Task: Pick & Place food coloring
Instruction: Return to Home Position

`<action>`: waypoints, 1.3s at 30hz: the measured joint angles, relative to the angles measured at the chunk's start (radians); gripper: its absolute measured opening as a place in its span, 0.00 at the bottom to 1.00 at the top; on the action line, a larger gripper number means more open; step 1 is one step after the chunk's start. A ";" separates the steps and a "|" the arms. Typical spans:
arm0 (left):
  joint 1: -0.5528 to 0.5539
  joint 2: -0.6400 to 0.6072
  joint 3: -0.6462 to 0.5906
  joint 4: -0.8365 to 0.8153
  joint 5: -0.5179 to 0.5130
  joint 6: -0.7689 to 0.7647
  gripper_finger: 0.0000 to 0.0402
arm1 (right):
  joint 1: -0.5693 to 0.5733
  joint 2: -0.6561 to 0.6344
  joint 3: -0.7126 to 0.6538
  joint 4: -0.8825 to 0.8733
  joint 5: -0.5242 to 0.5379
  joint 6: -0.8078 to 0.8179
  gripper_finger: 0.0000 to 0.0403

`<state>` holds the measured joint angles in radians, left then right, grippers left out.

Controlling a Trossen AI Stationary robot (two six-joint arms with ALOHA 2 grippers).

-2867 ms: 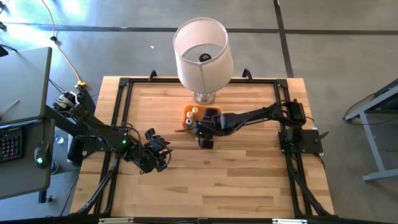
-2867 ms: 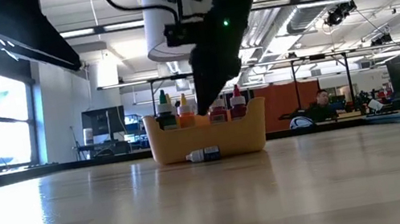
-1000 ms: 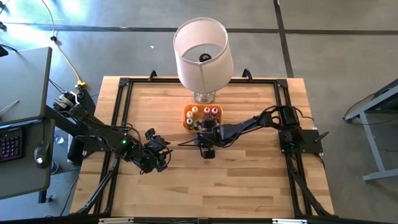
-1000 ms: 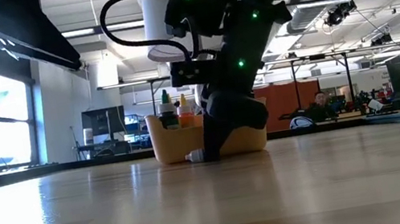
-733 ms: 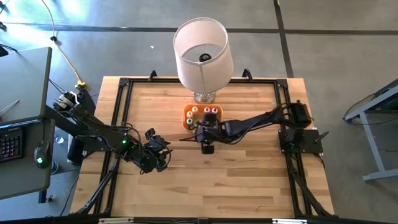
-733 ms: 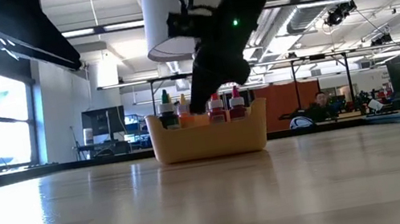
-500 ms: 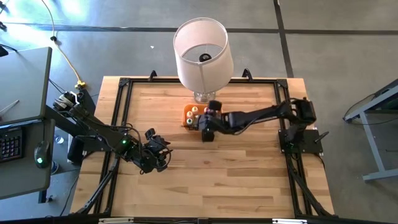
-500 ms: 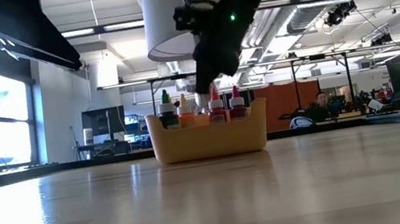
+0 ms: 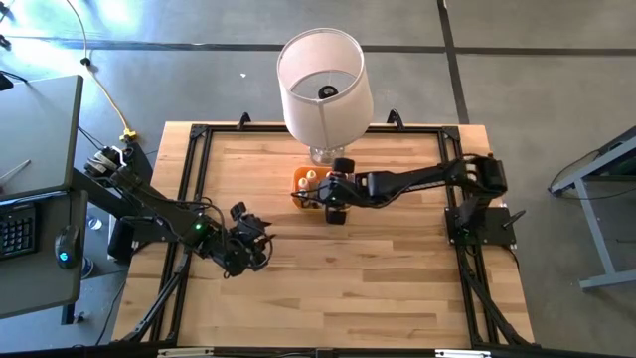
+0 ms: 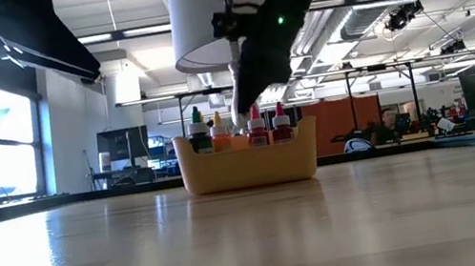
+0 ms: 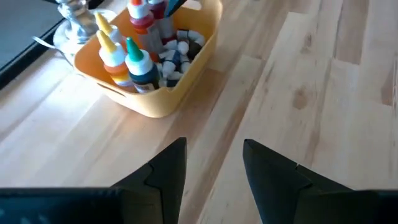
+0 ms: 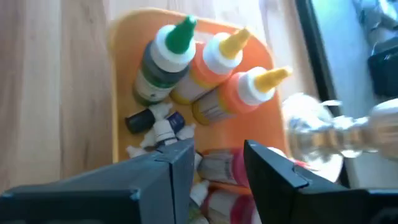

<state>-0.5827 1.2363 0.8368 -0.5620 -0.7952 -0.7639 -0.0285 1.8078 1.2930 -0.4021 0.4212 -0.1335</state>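
Observation:
The food coloring bottles stand and lie in an orange tray [image 9: 301,179] at the table's far middle. In the right wrist view a green-capped bottle [image 12: 166,55] and two yellow-capped ones [image 12: 219,55] stand upright, and a small dark bottle [image 12: 154,121] lies on the tray floor. Red-capped bottles [image 10: 269,126] show above the tray wall [image 10: 248,165]. My right gripper [image 12: 217,158] hangs open just above the tray, pointing down into it, with nothing between its fingers. My left gripper [image 11: 214,160] waits open above the table's near left part [image 9: 250,249], facing the tray [image 11: 149,99].
A big white lampshade [image 9: 320,78] on a glass foot [image 12: 323,137] stands right behind the tray at the far edge. A black frame [image 9: 189,199] runs round the wooden top. Bare wood lies between the tray and the near edge.
My right gripper has risen from the table just in front of the tray, taking up a small bottle that lay there, and has gone toward the far edge until it hangs over the tray. That bottle is gone from the table.

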 joint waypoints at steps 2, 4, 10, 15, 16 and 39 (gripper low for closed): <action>0.000 -0.022 0.001 -0.035 0.000 0.000 0.39 | 0.014 -0.045 0.000 -0.030 0.020 -0.028 0.33; 0.000 -0.067 0.011 -0.138 0.000 -0.019 0.39 | 0.032 -0.112 0.000 -0.058 0.063 -0.029 0.33; 0.000 -0.293 0.062 -0.538 -0.053 -0.156 0.39 | 0.089 -0.372 0.002 -0.286 0.164 0.028 0.33; 0.000 -0.529 -0.077 -0.488 -0.058 -0.043 0.39 | 0.094 -0.593 -0.206 -0.153 0.020 0.089 0.33; 0.000 -0.576 -0.132 -0.401 -0.044 0.020 0.39 | 0.094 -0.635 -0.286 -0.069 -0.033 0.059 0.33; 0.001 -1.227 -0.613 0.272 0.125 0.690 0.39 | 0.087 -1.595 -1.173 0.649 -0.271 -0.110 0.33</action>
<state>-0.5816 0.0096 0.2238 -0.2905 -0.6700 -0.0734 0.0589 0.2124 0.1199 0.2473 0.1505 -0.2435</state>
